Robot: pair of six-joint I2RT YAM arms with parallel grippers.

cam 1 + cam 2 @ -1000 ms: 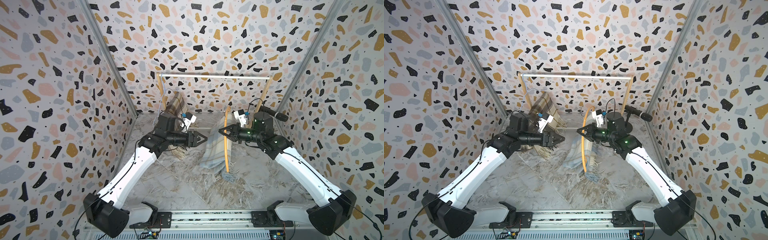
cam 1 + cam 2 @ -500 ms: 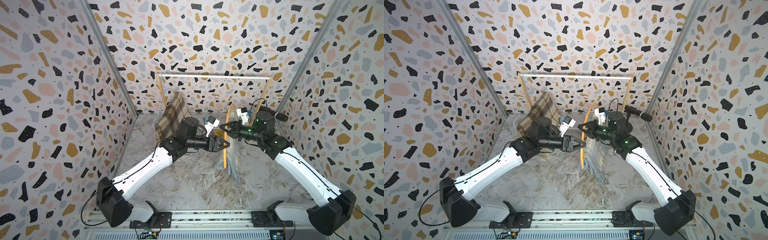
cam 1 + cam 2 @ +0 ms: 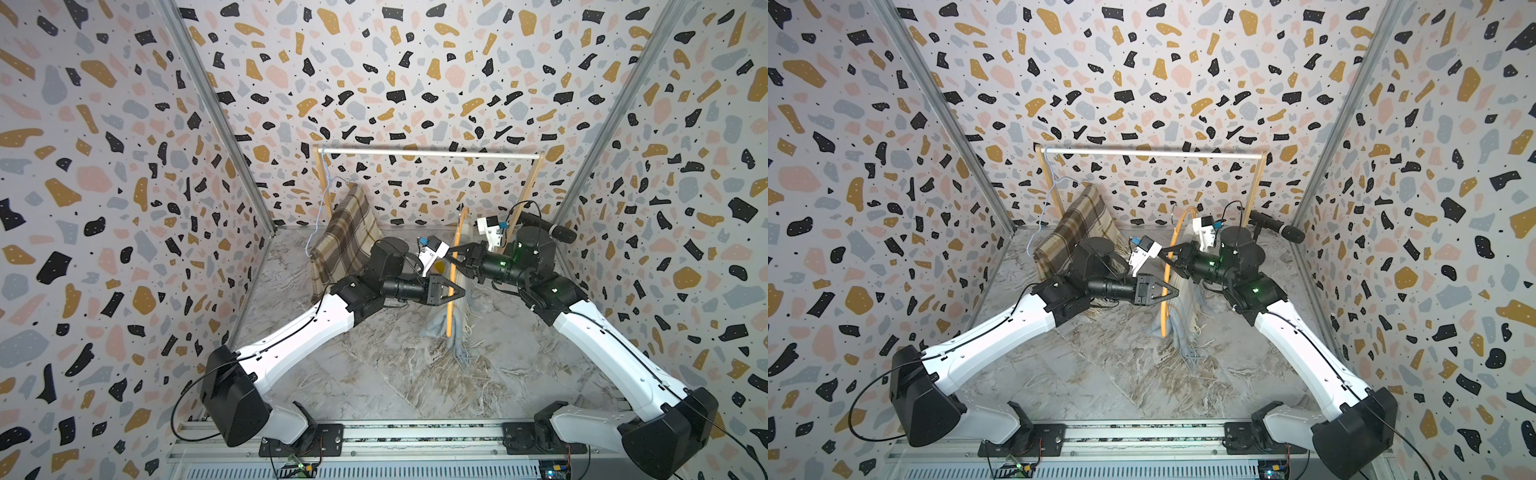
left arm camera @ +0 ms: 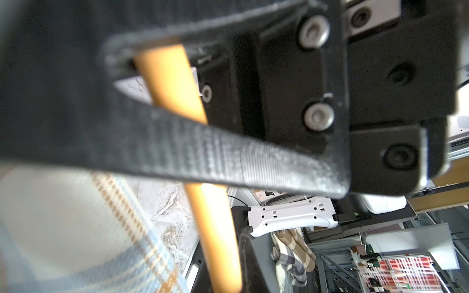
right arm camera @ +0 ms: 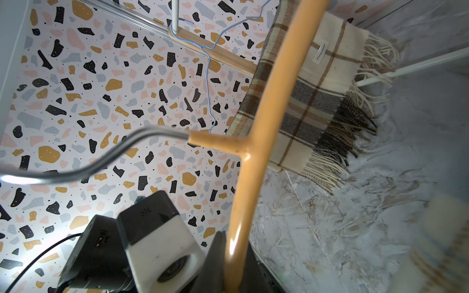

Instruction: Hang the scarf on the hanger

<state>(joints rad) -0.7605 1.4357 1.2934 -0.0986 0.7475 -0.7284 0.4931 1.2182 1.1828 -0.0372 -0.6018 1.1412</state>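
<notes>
I look into a booth with terrazzo-patterned walls (image 3: 415, 62) on three sides, a grey marbled floor (image 3: 395, 374), and a wooden-legged clothes rail (image 3: 432, 154) standing at the back.

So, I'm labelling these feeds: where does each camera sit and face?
Both top views: high in front, looking down toward the back rail; left arm and right arm show whole.
Left wrist: behind the left fingers, looking along them to the orange hanger they clamp.
Right wrist: behind the right fingers, looking along the hanger toward the brown scarf.
Shared: the hanger, in all.
</notes>
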